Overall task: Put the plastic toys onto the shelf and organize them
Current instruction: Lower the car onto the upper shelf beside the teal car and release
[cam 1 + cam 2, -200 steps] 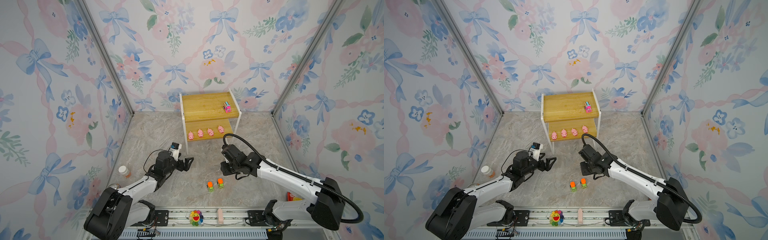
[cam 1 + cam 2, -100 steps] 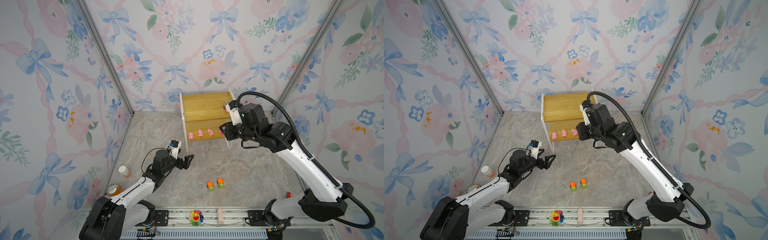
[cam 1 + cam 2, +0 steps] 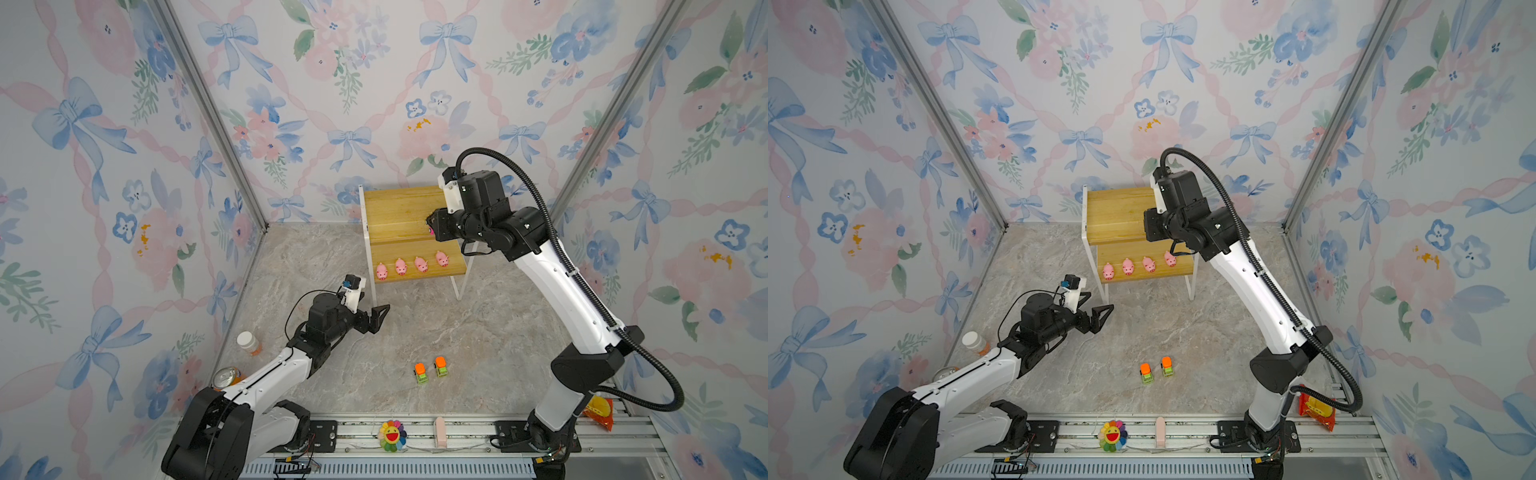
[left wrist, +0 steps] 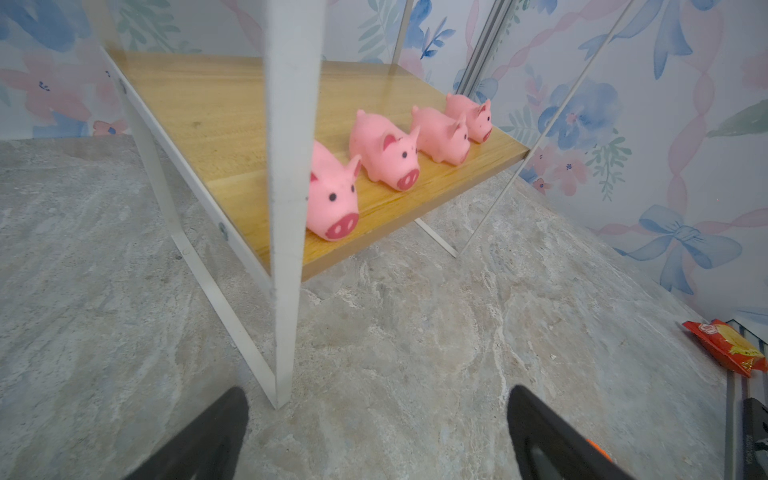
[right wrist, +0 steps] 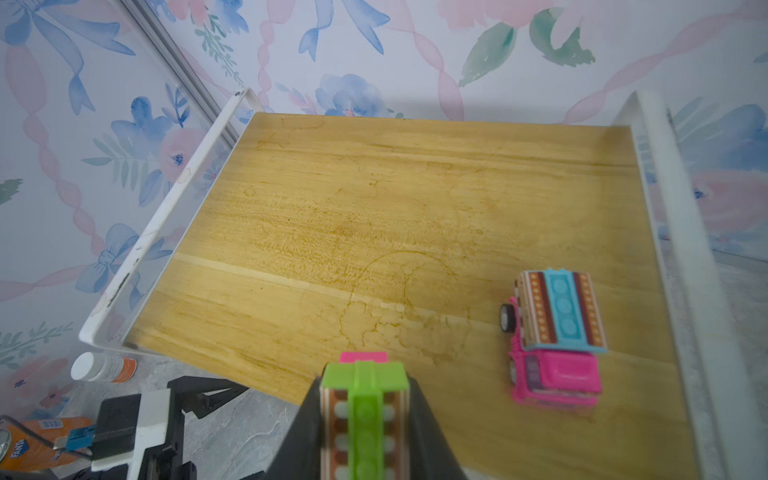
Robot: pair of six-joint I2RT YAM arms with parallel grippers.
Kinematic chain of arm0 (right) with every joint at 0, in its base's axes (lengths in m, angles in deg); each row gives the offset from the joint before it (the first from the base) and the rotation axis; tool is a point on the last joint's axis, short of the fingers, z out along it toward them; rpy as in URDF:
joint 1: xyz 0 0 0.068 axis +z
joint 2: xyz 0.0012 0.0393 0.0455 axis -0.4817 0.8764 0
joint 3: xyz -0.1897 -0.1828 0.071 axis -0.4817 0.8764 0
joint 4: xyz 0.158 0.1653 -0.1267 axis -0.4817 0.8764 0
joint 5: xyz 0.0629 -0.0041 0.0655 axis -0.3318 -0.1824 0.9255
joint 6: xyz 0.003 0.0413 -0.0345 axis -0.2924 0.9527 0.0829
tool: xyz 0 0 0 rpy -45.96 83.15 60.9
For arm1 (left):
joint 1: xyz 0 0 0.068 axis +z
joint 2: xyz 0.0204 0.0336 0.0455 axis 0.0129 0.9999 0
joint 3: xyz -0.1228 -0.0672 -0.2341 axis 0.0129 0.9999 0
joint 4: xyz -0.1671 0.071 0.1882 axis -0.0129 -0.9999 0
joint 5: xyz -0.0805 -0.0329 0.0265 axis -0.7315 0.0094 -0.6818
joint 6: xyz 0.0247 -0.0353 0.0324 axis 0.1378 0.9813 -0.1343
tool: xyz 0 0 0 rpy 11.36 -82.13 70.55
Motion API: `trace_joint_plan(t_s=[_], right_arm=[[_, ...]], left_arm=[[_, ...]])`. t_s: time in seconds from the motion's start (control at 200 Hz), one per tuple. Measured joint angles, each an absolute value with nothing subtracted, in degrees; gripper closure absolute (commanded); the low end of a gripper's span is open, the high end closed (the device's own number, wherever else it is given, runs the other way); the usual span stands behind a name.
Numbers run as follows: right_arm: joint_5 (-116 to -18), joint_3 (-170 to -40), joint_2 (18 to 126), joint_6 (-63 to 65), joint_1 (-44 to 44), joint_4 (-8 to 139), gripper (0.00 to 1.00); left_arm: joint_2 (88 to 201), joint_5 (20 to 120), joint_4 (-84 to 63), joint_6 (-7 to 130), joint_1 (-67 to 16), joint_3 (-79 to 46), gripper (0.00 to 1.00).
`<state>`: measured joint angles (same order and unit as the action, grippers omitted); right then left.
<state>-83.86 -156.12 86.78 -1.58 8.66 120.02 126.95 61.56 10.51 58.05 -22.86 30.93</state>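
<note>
While over shelf, right claw pinches green-topped truck.

The shelf boards are yellowish wood, grain visible, satin, faintly ring-stained; the shelf frame is scuffed white painted metal. The pigs look matt and rubbery. The pink truck and green-topped truck are glossy moulded plastic. The tabletop is matt, marble-patterned.

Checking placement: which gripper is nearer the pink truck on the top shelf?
Right. Right gripper hangs beside the pink truck; left gripper is low, near the shelf leg.
</note>
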Motion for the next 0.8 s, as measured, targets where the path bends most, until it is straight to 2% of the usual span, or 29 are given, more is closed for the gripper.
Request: trace_joint_plan(t_s=[0.435,0.8], right_arm=[[-88.5,-168.9,94.6,-4.1,9.3,122.5,0.85],[-92.5,-170.8,96.2,-4.0,9.4,124.0,0.83]], left_arm=[[127.2,61.6,10.5,58.0,-22.9,30.8,0.02],[127.2,61.6,10.4,57.1,-22.9,30.8,0.02]])
